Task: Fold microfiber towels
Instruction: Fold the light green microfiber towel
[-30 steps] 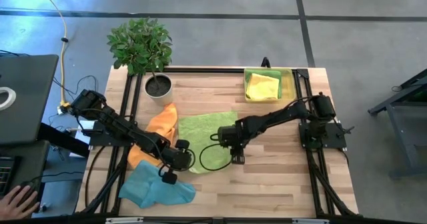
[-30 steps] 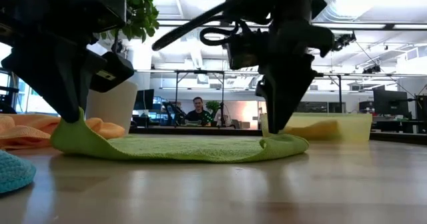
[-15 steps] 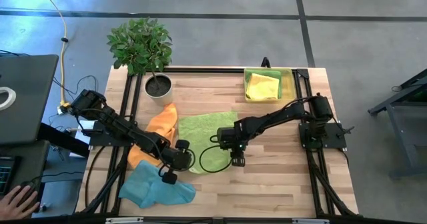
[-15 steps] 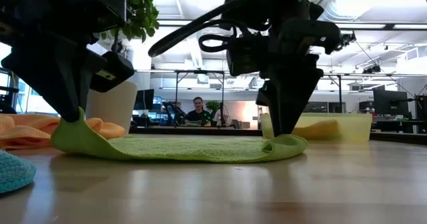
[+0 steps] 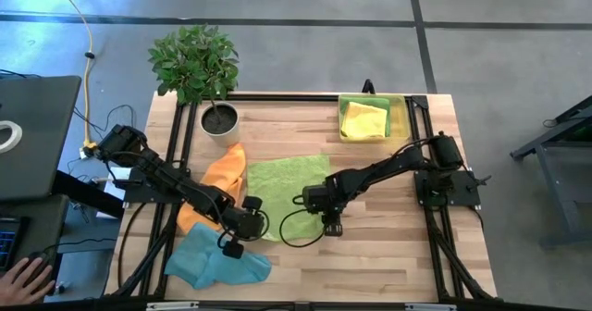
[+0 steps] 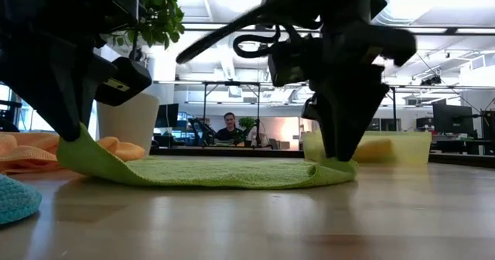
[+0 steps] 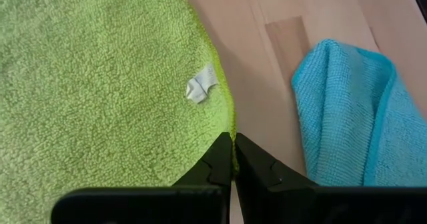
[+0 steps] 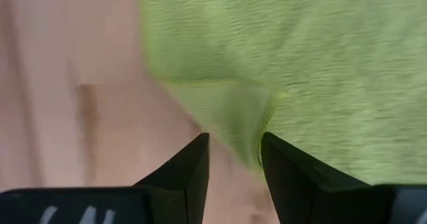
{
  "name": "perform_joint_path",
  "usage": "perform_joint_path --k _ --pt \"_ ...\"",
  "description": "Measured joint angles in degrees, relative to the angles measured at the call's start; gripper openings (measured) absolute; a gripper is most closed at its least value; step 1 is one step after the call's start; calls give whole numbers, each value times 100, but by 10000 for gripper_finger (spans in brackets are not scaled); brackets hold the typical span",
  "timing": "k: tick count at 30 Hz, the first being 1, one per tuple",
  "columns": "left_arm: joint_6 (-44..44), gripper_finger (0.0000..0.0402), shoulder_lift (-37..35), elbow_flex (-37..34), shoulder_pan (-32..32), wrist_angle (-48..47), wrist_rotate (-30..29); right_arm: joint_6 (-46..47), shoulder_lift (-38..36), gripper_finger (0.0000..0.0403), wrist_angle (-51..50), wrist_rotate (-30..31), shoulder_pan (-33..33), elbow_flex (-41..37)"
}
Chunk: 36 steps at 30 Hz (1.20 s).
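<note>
A: How do the left gripper's (image 7: pixel 233 159) jaws stand?

B: Pressed together on the edge of the lime green towel (image 5: pixel 287 186). In the left wrist view the hem runs straight into the seam between the two fingers, a small white tag (image 7: pixel 201 87) just beyond them. In the low view that corner is lifted off the table (image 5: pixel 370 255) under the gripper.

A: And the right gripper (image 8: pixel 233 159)?

B: Its jaws are spread partway, tips down at the towel's other near corner. The right wrist view shows a raised fold of green cloth in the gap between the fingers; whether the pads touch it, I cannot tell.

A: Where does the towel lie otherwise?

B: Spread flat in the middle of the table, between the two grippers. The light blue towel (image 5: pixel 215 259) is bunched just beside the left gripper, toward the table's near edge, and the orange towel (image 5: pixel 220 177) lies crumpled against the green one's left side. A yellow towel (image 5: pixel 363 119) sits folded in the tray (image 5: pixel 400 117) at the far right, well apart. A potted plant (image 5: pixel 196 66) stands at the far left corner.
</note>
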Motion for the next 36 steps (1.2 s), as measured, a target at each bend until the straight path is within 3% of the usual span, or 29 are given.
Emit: perform_joint_path --k 6,17,20,28,36 --pt "-83 1 0 1 -17 0 -15 -49 0 126 3 493 -11 0" --pt "-133 1 0 0 -17 0 -15 -98 193 123 151 97 59 0" --pt "-135 1 0 2 -17 -2 -15 -138 218 104 147 28 57 0" --pt "-185 1 0 0 -15 0 -15 -267 175 9 -214 25 57 2" --pt "-588 1 0 43 47 -50 -406 -352 5 1 -485 172 57 2"
